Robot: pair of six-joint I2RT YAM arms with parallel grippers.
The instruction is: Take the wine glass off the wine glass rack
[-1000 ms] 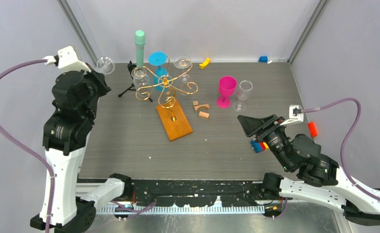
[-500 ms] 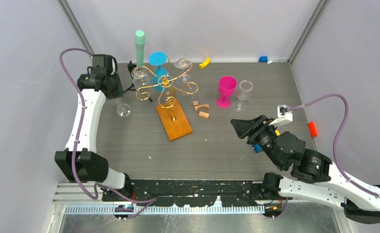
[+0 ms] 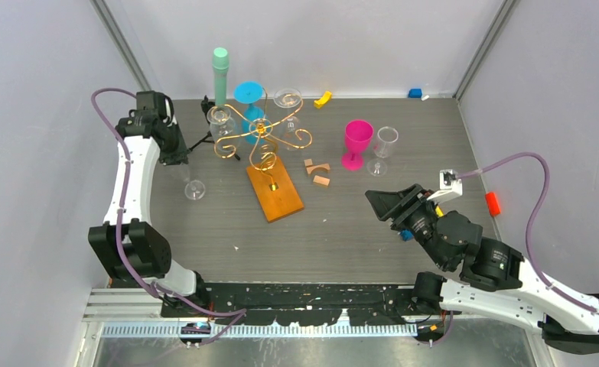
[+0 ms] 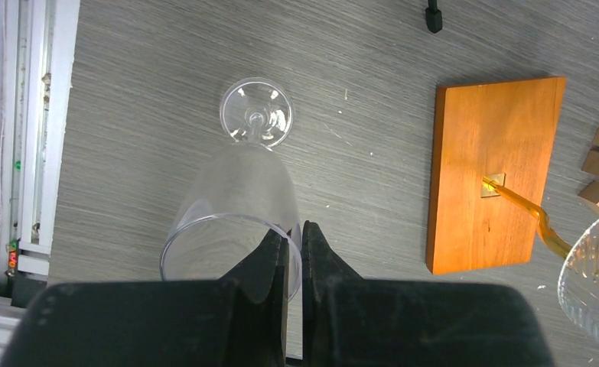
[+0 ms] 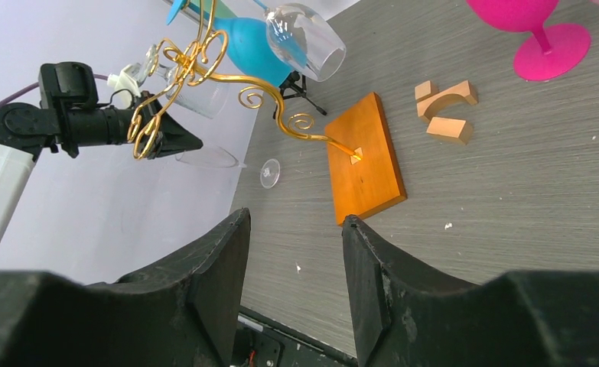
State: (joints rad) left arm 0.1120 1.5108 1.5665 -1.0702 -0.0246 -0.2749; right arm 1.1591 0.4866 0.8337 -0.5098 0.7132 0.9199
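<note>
A clear wine glass [image 4: 235, 202] hangs upright from my left gripper [image 4: 296, 233], which is shut on its rim, one finger inside the bowl and one outside. Its foot [image 3: 194, 189] is low over the table left of the rack; I cannot tell whether it touches. The wine glass rack [image 3: 262, 134] is gold wire on an orange wooden base [image 3: 275, 193], with two clear glasses [image 3: 221, 118] and a blue one [image 3: 249, 95] hanging on its arms. My right gripper [image 5: 296, 229] stands open and empty over the table's right side, well away from the rack.
A pink goblet [image 3: 356, 141] and a clear glass [image 3: 385, 141] stand at the right back. Wooden blocks [image 3: 317, 172] lie beside the rack base. A black tripod [image 3: 208, 126] and a teal cylinder [image 3: 220, 73] stand behind the rack. A red piece [image 3: 493, 202] lies at the right wall.
My left arm has swung from high at the far left down beside the rack, bringing the glass low over the table. My right gripper has shifted slightly left.
</note>
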